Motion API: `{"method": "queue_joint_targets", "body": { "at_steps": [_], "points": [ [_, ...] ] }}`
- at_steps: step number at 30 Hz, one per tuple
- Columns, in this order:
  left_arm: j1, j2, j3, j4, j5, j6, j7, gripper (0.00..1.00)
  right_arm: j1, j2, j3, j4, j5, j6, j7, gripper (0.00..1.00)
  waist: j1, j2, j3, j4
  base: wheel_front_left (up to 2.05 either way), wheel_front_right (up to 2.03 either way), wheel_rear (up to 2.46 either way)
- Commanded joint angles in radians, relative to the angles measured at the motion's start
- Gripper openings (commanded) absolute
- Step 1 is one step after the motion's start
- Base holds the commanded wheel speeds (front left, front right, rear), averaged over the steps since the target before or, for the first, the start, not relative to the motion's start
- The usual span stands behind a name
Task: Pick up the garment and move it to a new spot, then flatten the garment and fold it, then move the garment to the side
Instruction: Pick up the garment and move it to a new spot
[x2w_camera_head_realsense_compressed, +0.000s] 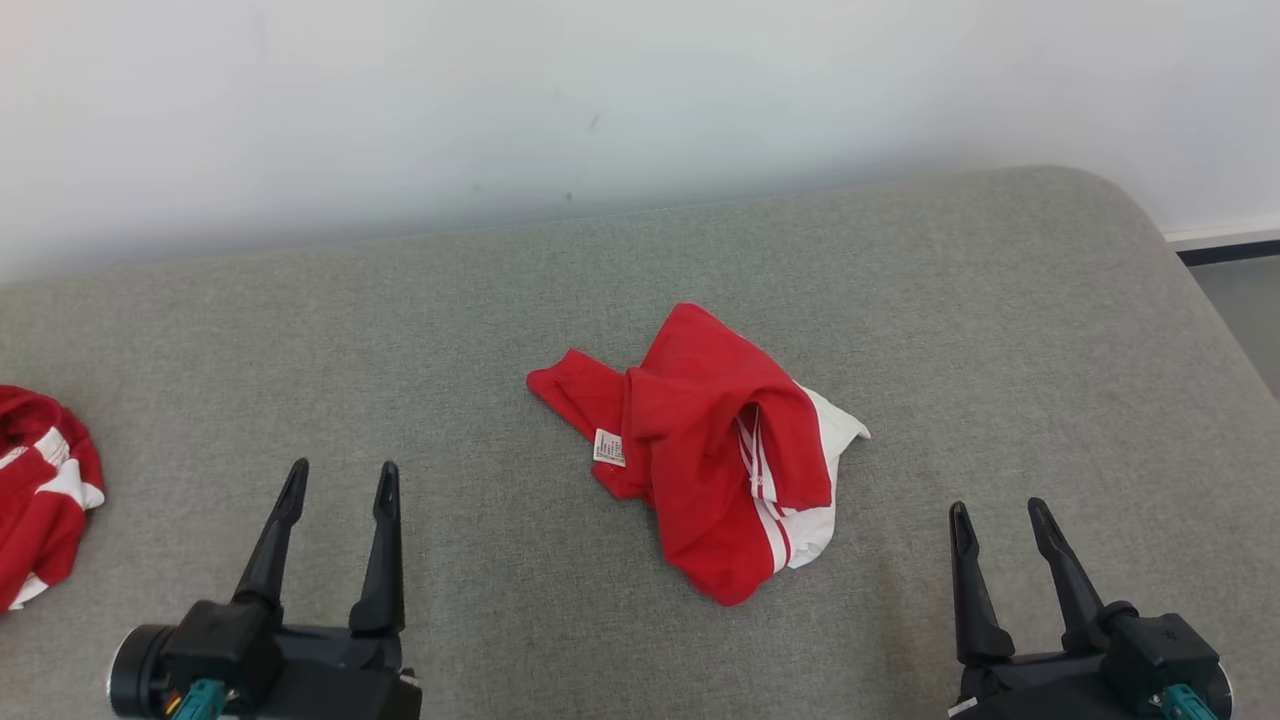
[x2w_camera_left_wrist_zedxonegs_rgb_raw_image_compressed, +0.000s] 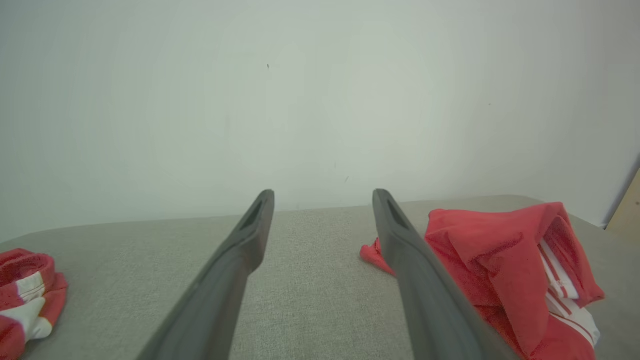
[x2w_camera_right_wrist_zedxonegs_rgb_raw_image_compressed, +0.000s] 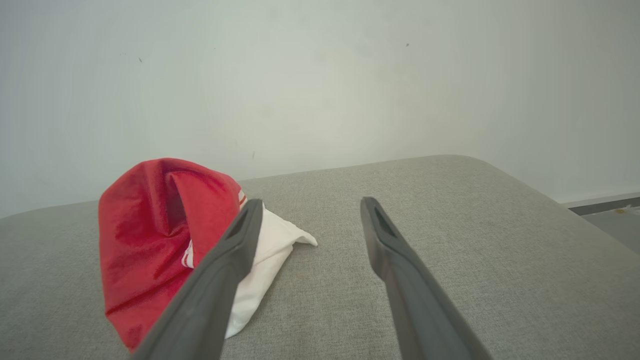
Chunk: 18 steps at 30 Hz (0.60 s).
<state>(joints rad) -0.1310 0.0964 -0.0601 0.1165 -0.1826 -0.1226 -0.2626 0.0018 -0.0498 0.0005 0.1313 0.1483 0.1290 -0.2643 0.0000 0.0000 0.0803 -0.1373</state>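
Note:
The garment (x2w_camera_head_realsense_compressed: 712, 447) is a crumpled red piece with white panels and stripes and a small white label, lying in a heap at the middle of the grey padded surface (x2w_camera_head_realsense_compressed: 480, 300). The left wrist view has the garment (x2w_camera_left_wrist_zedxonegs_rgb_raw_image_compressed: 505, 270) at the right, and the right wrist view has the garment (x2w_camera_right_wrist_zedxonegs_rgb_raw_image_compressed: 160, 235) at the left. My left gripper (x2w_camera_head_realsense_compressed: 342, 478) is open at the lower left, well apart from the heap, with nothing between its fingers. At the lower right my right gripper (x2w_camera_head_realsense_compressed: 1000, 512) is open too, a short way from the cloth's white edge.
A second red and white cloth (x2w_camera_head_realsense_compressed: 40, 490) lies bunched at the far left edge of the surface, also seen as the second cloth (x2w_camera_left_wrist_zedxonegs_rgb_raw_image_compressed: 27, 295) in the left wrist view. A pale wall (x2w_camera_head_realsense_compressed: 600, 100) backs the surface. The surface's rounded right corner (x2w_camera_head_realsense_compressed: 1130, 210) drops to the floor.

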Motion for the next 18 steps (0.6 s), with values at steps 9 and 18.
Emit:
{"method": "queue_joint_targets", "body": {
  "at_steps": [9, 18],
  "points": [
    [0.106, -0.041, 0.106, -0.086, 0.028, -0.004, -0.003, 1.0, 0.025, -0.001, -0.021, -0.004, 0.004, 0.003, -0.001, 1.0, 0.0, 0.0, -0.008, 0.023, 0.0, 0.0, 0.0],
    [0.158, -0.046, 0.168, -0.099, 0.056, -0.008, -0.003, 1.0, 0.035, -0.001, -0.032, -0.004, -0.008, 0.003, -0.001, 1.0, 0.0, 0.0, -0.013, 0.039, 0.0, 0.0, 0.0]
  ]
}}
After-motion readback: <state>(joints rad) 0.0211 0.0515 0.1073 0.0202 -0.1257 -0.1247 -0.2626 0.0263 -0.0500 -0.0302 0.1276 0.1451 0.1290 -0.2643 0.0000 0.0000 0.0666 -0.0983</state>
